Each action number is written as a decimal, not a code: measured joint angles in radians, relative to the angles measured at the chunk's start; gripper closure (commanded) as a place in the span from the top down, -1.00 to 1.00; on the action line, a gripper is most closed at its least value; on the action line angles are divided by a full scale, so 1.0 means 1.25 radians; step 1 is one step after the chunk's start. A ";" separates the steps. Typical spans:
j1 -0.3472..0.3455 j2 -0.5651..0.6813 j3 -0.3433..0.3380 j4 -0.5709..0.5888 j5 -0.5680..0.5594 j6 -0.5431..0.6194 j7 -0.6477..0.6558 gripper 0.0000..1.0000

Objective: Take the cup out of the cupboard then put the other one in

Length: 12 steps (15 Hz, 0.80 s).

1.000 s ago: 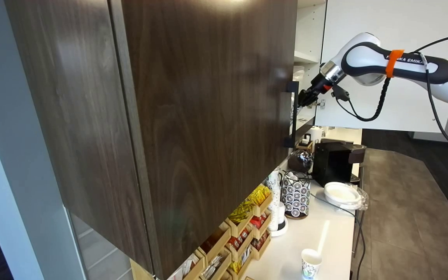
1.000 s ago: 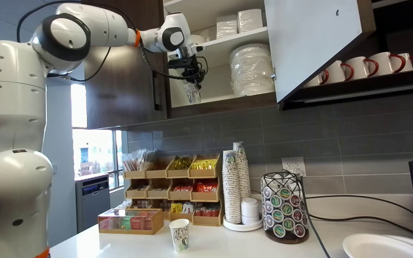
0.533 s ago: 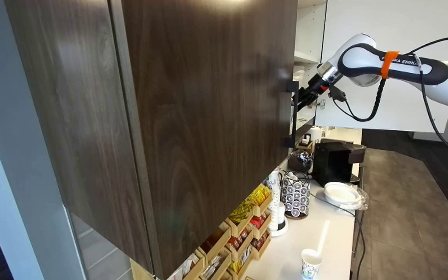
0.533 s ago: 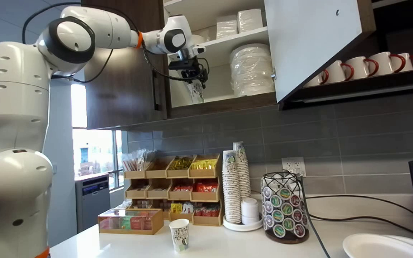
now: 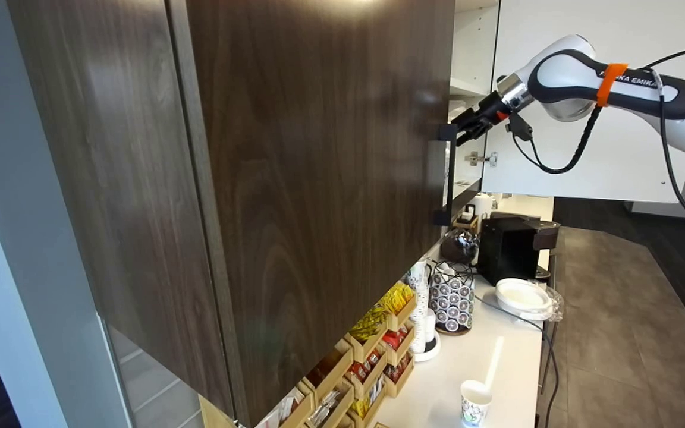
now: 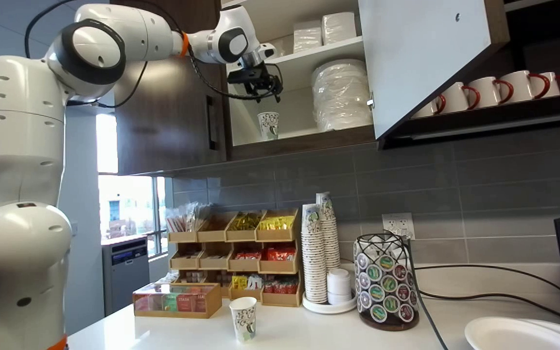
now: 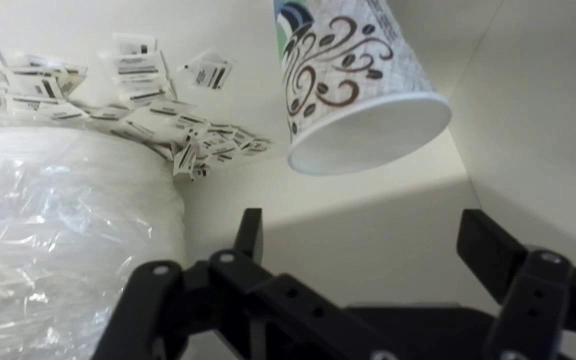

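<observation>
A patterned paper cup stands upright on the lower shelf of the cupboard, close to its front edge. My gripper hovers just above that cup, apart from it. In the wrist view the gripper is wide open with nothing between its fingers, and the rim of the cup lies beyond the fingertips. The other cup, of like pattern, is upright on the counter below. The cupboard's dark door hides the shelf cup in an exterior view, where the gripper shows at the door's edge.
Wrapped white plates are stacked beside the shelf cup, with several small packets near them. The black bar handle is close to the gripper. A white open door swings out at the side. Cup stacks stand on the counter.
My gripper has opened, let go of the cup and risen away from it. The cup went from tilted in the gripper to upright on the shelf. The counter cup has not moved.
</observation>
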 measured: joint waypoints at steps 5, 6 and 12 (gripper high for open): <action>-0.013 -0.078 -0.021 -0.068 0.099 0.069 -0.137 1.00; -0.016 -0.103 -0.028 -0.094 0.113 0.069 -0.161 1.00; -0.019 -0.269 -0.070 -0.294 0.135 0.066 -0.257 1.00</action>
